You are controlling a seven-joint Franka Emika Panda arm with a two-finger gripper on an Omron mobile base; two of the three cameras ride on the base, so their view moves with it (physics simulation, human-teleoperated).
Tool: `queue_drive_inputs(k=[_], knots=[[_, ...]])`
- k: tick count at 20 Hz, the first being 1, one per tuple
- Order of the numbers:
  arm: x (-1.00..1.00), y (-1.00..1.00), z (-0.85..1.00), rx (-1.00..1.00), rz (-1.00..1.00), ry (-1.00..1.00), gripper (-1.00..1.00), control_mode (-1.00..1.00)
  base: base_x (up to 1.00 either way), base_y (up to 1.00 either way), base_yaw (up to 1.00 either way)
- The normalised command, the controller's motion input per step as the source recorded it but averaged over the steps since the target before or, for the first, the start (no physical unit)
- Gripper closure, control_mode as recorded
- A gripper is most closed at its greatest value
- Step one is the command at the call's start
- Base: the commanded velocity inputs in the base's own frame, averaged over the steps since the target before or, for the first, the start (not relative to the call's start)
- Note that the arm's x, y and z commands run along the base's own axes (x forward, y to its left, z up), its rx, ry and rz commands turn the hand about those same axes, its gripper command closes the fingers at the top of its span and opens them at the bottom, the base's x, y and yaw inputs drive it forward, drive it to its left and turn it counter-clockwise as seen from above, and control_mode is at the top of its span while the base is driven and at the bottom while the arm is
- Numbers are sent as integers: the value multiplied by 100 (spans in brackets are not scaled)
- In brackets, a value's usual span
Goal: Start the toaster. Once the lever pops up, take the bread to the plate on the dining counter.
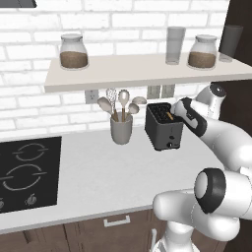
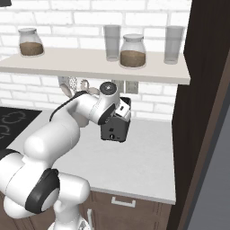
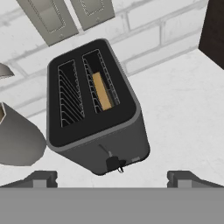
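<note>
Dark grey toaster (image 3: 94,109) stands on the pale desk (image 1: 98,182) against the white brick wall, just right of a grey utensil cup (image 1: 121,129) holding spoons and a whisk. Two outlets (image 3: 65,15) sit on the wall directly behind it, which likely explains the spot.

Bread (image 3: 101,91), a tan slice, sits on edge in the right-hand slot, sunk partly below the top. Other slot shows bare wire guides.

Lever (image 3: 113,163): small dark knob low on the toaster's near face. It is down, at the bottom of its track; nothing glows in the slots, but toasting looks started.

Fingers (image 3: 112,178) spread wide, gripping nothing, hovering above and in front of the toaster; in the hand view the lever lies roughly midway between the tips. Reads as waiting for it to pop up.

Arm reaches forward over the desk, hand tilted down at the toaster's top in the base views.

Shelf (image 1: 138,69) above carries two jars of brown contents and grey tumblers. Black cooktop (image 1: 27,170) at far left.

No brand, label or legible writing on anything.
</note>
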Motion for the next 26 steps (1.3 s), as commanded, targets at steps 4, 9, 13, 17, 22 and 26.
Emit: queue_drive_inputs(k=[4, 9, 13, 17, 22, 26], knots=[[0, 0, 0, 0, 0, 0, -100, -100, 0, 0, 0], [0, 0, 0, 0, 0, 0, -100, -100, 0, 0, 0], [0, 0, 0, 0, 0, 0, -100, -100, 0, 0, 0], [0, 0, 0, 0, 0, 0, -100, -100, 0, 0, 0], [0, 0, 0, 0, 0, 0, -100, -100, 0, 0, 0], [0, 0, 0, 0, 0, 0, -100, -100, 0, 0, 0]])
